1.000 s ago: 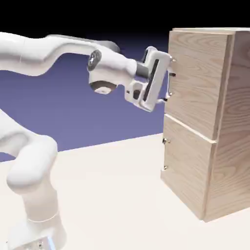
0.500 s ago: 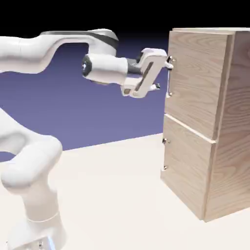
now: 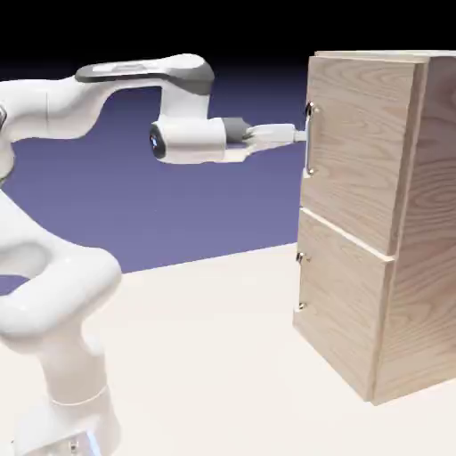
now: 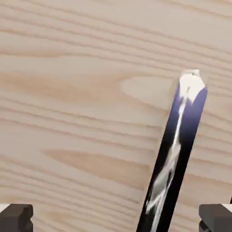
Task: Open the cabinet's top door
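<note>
The slim vertical silver bar handle [image 4: 174, 158] of the tall light-wood top door [image 3: 352, 142] lies between the spread-apart jaws, nearer one fingertip [image 4: 216, 216], untouched, on the light-wood cabinet [image 3: 419, 223].

table [image 3: 205, 356]: pale, bare surface | backdrop [image 3: 223, 205]: plain blue-violet, darker toward top

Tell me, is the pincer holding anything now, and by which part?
Nothing is held. The pincer is open, with the handle of the top door between its fingers, not gripped.
</note>
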Robot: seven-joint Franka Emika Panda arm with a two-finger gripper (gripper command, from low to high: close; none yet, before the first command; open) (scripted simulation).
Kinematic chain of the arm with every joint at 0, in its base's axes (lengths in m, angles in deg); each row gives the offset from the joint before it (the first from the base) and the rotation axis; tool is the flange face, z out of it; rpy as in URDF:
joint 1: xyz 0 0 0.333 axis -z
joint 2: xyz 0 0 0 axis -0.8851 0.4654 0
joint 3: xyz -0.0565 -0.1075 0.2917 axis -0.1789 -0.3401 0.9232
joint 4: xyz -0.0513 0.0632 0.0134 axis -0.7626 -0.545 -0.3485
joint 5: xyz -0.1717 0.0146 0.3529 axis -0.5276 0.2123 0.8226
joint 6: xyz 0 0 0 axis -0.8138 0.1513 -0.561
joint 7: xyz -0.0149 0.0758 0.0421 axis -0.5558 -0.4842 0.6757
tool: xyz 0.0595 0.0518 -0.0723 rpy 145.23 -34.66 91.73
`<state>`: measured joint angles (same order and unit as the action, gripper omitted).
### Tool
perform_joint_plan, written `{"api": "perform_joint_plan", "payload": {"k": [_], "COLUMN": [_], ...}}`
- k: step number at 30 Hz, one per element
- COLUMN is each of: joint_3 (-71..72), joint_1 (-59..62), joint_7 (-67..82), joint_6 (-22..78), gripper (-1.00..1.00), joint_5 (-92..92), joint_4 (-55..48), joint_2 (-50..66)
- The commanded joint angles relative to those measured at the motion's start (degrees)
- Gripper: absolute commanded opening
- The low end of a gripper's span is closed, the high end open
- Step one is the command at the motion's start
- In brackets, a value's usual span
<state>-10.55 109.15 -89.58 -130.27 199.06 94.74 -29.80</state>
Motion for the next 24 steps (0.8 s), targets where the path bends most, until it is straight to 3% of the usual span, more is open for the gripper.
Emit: {"api": "perform_joint_plan", "payload": {"k": [1, 10, 11, 24], "joint_3": [0.9, 9.3, 9.3, -11.6], "joint_1": [0.8, 12.9, 12.9, -12.0], "joint_7": [-0.9, -2.3, -2.3, -4.7], "joint_6": [0.0, 2.0, 2.0, 14.8], "gripper": [0.0, 0.0, -1.0, -1.0], "joint_5": [2.5, 9.7, 9.7, -7.0], "joint_4": [-0.4, -8.6, -8.6, 8.1], "joint_2": [-0.3, 2.9, 2.9, 5.3]}}
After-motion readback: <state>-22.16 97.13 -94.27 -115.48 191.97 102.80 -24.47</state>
